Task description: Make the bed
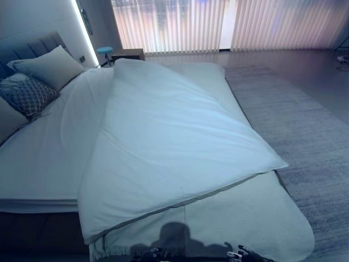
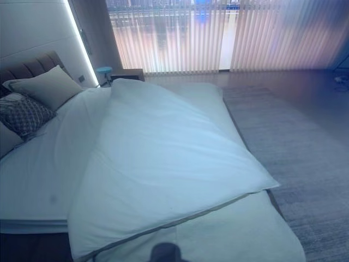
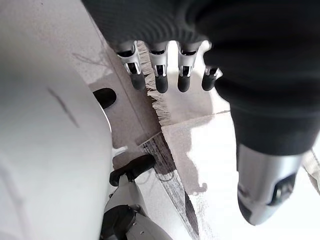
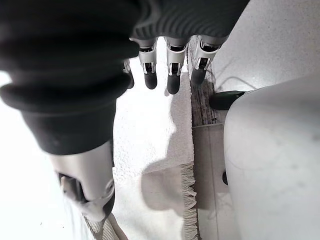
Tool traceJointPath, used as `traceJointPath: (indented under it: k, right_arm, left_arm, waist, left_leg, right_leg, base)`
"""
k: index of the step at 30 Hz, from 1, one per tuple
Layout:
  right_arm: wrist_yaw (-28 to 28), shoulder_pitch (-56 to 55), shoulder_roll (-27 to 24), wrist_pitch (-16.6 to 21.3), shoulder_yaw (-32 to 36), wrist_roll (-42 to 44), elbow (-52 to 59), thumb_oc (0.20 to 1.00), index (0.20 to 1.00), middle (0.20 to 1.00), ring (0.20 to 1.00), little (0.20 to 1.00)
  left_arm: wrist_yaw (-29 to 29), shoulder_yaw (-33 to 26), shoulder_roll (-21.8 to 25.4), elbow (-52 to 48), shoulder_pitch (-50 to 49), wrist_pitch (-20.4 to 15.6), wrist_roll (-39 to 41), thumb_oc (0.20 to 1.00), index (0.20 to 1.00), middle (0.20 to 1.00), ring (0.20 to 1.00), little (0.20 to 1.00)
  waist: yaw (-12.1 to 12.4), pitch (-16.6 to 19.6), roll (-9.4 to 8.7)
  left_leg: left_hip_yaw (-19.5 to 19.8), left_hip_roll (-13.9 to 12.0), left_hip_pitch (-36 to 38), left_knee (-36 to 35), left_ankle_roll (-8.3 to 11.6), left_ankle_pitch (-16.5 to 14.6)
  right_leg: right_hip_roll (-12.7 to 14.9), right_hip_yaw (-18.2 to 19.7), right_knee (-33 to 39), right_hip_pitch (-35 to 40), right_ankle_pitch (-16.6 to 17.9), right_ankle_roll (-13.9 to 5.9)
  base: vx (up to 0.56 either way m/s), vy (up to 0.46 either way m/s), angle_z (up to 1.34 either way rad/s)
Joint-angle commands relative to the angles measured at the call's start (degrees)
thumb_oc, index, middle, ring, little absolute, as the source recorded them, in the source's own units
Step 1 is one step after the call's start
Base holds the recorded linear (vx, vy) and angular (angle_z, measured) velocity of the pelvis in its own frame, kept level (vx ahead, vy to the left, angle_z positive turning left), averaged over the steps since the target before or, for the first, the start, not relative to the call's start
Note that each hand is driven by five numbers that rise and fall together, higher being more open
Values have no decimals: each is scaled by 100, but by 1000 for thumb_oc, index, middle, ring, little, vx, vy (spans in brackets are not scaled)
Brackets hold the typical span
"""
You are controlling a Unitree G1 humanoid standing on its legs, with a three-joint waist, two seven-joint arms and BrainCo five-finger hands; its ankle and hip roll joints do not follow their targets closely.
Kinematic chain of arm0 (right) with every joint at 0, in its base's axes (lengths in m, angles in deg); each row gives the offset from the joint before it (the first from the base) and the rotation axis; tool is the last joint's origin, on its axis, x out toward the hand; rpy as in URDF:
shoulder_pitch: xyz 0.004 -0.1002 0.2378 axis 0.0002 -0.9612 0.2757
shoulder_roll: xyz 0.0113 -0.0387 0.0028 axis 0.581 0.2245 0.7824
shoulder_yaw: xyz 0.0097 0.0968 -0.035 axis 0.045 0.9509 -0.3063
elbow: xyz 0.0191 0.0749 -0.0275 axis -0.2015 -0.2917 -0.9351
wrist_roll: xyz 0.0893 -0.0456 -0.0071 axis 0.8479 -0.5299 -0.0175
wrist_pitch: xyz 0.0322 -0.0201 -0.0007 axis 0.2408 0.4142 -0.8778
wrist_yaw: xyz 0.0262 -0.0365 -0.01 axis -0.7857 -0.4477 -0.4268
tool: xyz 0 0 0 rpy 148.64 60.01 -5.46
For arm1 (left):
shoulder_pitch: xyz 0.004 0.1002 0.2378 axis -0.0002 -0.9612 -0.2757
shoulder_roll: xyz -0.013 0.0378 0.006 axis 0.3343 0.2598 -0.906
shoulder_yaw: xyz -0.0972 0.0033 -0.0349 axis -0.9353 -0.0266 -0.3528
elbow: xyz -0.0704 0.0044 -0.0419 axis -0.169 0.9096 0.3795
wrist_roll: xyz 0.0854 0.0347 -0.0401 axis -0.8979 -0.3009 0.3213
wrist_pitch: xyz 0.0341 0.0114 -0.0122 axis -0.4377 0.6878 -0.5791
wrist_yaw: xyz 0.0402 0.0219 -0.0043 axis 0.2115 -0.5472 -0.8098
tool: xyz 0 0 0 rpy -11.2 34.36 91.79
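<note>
Three pillows lie at the head of the bed (image 1: 38, 164): a plain pale pillow (image 1: 52, 66) leaning on the padded headboard (image 1: 30, 48), a dark patterned cushion (image 1: 30, 94) in front of it, and the corner of a third pillow (image 1: 6, 121) at the left edge of the head views. One white duvet (image 1: 163, 142) is spread over the mattress, lying askew: its near corner reaches toward the carpet side, its lower edge runs on a slant, and a strip of sheet is left bare on the pillow side. One pale blanket (image 1: 256, 218) lies under the duvet at the foot and hangs over the near corner. Beyond the bed stand one dark bedside table (image 1: 128, 53) with a small blue stool (image 1: 103, 51) beside it, before a wall of vertical blinds (image 1: 218, 24). A grey carpet (image 1: 305, 142) runs along the bed's right side. Both wrist views look down at the fringed pale blanket (image 4: 150, 150) on the bed, which the head views also show. Left hand (image 3: 170, 75) has its fingers straight and apart from the thumb, holding nothing; right hand (image 4: 167, 70) likewise hangs slack and empty.
</note>
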State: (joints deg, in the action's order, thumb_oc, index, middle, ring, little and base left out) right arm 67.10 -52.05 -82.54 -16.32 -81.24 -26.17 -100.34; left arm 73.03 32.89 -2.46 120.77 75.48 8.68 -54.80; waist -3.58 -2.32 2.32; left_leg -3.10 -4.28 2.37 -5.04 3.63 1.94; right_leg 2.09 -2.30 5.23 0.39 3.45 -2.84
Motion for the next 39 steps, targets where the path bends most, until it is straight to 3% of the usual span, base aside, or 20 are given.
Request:
traceJointPath:
  k: [1,7,10,12,13,16,18,21,22,24,30,31,35,36,39]
  right_arm:
    - [50,64,274,111,-129,-31,-241,1000,1000,1000,1000,1000]
    - [41,74,255,121,-145,-21,-240,1000,1000,1000,1000,1000]
    - [17,69,256,145,-151,56,-182,1000,1000,1000,1000,1000]
    - [7,135,248,142,-232,204,-6,1000,1000,1000,1000,1000]
    - [-8,255,211,151,-344,338,157,1000,1000,1000,1000,1000]
    - [-24,291,209,162,-400,368,226,1000,1000,1000,1000,1000]
    - [-109,385,173,192,-540,535,527,1000,1000,1000,1000,1000]
    - [-152,574,97,167,-673,530,617,1000,1000,1000,1000,1000]
    - [-153,578,52,153,-728,496,687,1000,1000,1000,1000,1000]
    - [-205,708,-105,166,-754,533,840,1000,1000,1000,1000,1000]
    - [-259,743,-165,203,-662,714,936,1000,1000,1000,1000,1000]
    - [-264,780,-239,223,-695,717,1160,1000,1000,1000,1000,1000]
    - [-273,792,-255,227,-713,718,1238,1000,1000,1000,1000,1000]
    - [-350,776,-298,312,-686,942,1715,1000,1000,1000,1000,1000]
    - [-380,787,-299,333,-719,1060,1998,1000,1000,1000,1000,1000]
  left_arm:
    - [114,-132,-129,274,293,-143,237,1000,1000,1000,1000,1000]
    - [79,-214,-139,228,325,-136,535,1000,1000,1000,1000,1000]
    - [-19,-429,-189,137,355,-138,1169,1000,1000,1000,1000,1000]
    - [-127,-650,-247,-14,553,-118,1987,1000,1000,1000,1000,1000]
    - [-188,-690,-243,-104,823,-101,2452,1000,1000,1000,1000,1000]
    - [-233,-748,-232,-118,945,-96,2684,1000,1000,1000,1000,1000]
    - [-323,-939,-193,-398,1355,-158,3487,1000,1000,1000,1000,1000]
    - [-404,-1001,-176,-550,1752,-179,3829,1000,1000,1000,1000,1000]
    - [-466,-1034,-170,-599,1917,-195,3935,1000,1000,1000,1000,1000]
    - [-624,-1202,-193,-631,2613,-241,4410,1000,1000,1000,1000,1000]
    - [-739,-1586,-284,-611,3067,-301,5012,1000,1000,1000,1000,1000]
    - [-833,-1730,-302,-754,3311,-366,5263,1000,1000,1000,1000,1000]
    - [-861,-1777,-299,-761,3359,-359,5339,1000,1000,1000,1000,1000]
    - [-924,-1905,-270,-878,3494,-307,5695,1000,1000,1000,1000,1000]
    - [-994,-2023,-253,-977,3586,-334,5904,1000,1000,1000,1000,1000]
  waist:
    - [45,146,-313]
    - [16,102,-334]
    - [-1,75,-340]
    - [-54,-65,-352]
    - [-120,-300,-370]
    - [-139,-360,-376]
    - [-202,-633,-427]
    - [-208,-880,-456]
    - [-228,-954,-493]
    - [-436,-1238,-628]
    - [-643,-1280,-625]
    - [-668,-1423,-670]
    - [-684,-1368,-640]
    - [-714,-1417,-624]
    - [-730,-1407,-599]
  left_leg:
    - [110,232,-245,4,-196,-101]
    - [103,228,-272,4,-193,-104]
    - [85,231,-278,4,-195,-111]
    - [49,229,-347,4,-193,-86]
    - [14,181,-493,4,-175,-14]
    - [-17,151,-557,4,-157,11]
    - [-87,60,-792,4,-115,116]
    - [-59,84,-961,4,-125,248]
    - [-81,96,-1184,299,-113,196]
    - [-202,45,-2208,1678,-20,-100]
    - [-261,-144,-3011,2380,17,-274]
    - [-179,-180,-3422,2754,45,-339]
    - [-134,-183,-3625,2883,33,-391]
    - [-119,-212,-4022,3142,48,-460]
    - [-88,-225,-4238,3217,64,-468]
  right_leg:
    - [161,244,-23,-38,-86,-353]
    - [154,224,-23,-54,-69,-346]
    - [153,231,-23,-66,-69,-352]
    - [132,232,-23,-157,-47,-343]
    - [72,254,-321,-469,-70,-305]
    - [37,257,-466,-629,-104,-291]
    - [-115,238,-945,-1123,-235,-276]
    - [-202,272,-1258,-1482,-272,-288]
    - [-196,225,-1379,-1608,-304,-282]
    - [-86,38,-2077,-2197,-488,-276]
    - [-81,-39,-2799,-2990,-717,-215]
    - [-85,-23,-3069,-3355,-747,-176]
    - [-88,-48,-3187,-3547,-771,-164]
    - [-73,-69,-3372,-3872,-830,-141]
    - [-70,-84,-3432,-4069,-827,-129]
  base:
    - [0,0,0]
    - [0,0,0]
    - [0,0,0]
    - [-103,6,-3]
    - [-155,-7,-5]
    - [-112,-21,-16]
    - [-152,-57,-11]
    - [-174,-42,-15]
    - [-156,-86,-18]
    - [-221,-142,-10]
    - [-75,-50,23]
    - [-82,-22,-7]
    - [-40,-2,-10]
    - [-54,2,1]
    - [-47,16,9]
